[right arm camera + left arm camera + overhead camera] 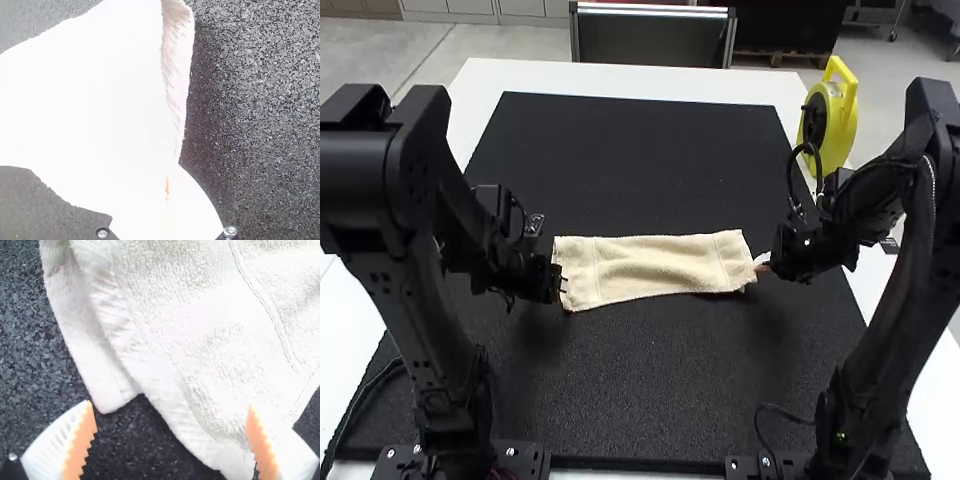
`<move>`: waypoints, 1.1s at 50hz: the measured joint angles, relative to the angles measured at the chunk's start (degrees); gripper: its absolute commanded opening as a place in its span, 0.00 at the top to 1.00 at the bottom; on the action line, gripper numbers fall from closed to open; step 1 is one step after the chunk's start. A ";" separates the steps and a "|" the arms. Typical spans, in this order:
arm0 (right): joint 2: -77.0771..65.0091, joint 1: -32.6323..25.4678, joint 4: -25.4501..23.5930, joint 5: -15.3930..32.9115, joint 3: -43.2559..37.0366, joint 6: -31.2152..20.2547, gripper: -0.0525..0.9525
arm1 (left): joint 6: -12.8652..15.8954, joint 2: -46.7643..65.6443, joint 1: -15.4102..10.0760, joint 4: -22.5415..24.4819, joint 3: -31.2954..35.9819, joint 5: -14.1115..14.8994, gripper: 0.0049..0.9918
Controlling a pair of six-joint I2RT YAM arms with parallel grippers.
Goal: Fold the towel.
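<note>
The white table (pixel 775 90) reaches across the frame of the high view, and the dark mat (pixel 650 390) covers most of it, its far edge in the upper part and its near edge along the bottom. The left arm (pixel 405 270) rises at the left of the frame, the right arm (pixel 912 290) at the right. A yellow reel (pixel 841 115) stands at the upper right, just beyond the mat's side edge.

The pale towel (pixel 655 267) lies across the middle of the frame as a long strip between the two grippers. It looks folded over lengthwise (at its left end a lower layer pokes out from under the upper one). Bare mat stretches both above it and below it in the frame.

The left gripper (pixel 558 283) is at the towel's left end. In its wrist view the left gripper (pixel 172 440) has its fingers spread wide, the ribbed pads (pixel 86 442) well apart; one finger is at a corner of the towel, though whether they touch I cannot tell, and nothing is pinched.

The right gripper (pixel 763 265) is at the towel's right end. In its wrist view the right gripper (pixel 168 200) has its fingers pressed together, pinching that end, where the cloth narrows toward them
</note>
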 measured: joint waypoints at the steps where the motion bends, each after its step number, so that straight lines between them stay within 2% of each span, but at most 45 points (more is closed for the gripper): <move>1: 0.00 0.00 0.00 0.00 0.00 -0.04 0.97 | 0.11 0.00 0.00 -0.57 0.17 0.11 0.29; 10: 0.00 0.00 -0.13 -0.02 0.00 -0.33 0.97 | 1.16 -1.07 0.00 -3.85 0.57 0.98 0.29; 21: -0.02 0.00 -0.28 -0.02 0.00 -0.61 0.97 | 1.18 -2.60 -0.20 -5.51 0.57 1.36 0.29; 32: -0.02 0.00 -0.39 -0.04 0.00 -0.74 0.97 | 1.11 -3.43 -2.80 -8.26 0.59 2.03 0.29; 39: -0.02 0.00 -0.42 -0.24 0.00 -0.74 0.97 | 1.09 -3.43 -4.02 -7.61 0.59 2.05 0.29; 46: 0.00 0.00 -0.46 -0.68 -0.02 -0.79 0.97 | 0.96 -3.43 -4.04 -6.62 0.59 1.90 0.29; 55: -0.02 0.00 -0.66 -1.09 -0.11 -0.94 0.97 | 0.94 -3.43 -4.04 -6.38 0.57 0.24 0.29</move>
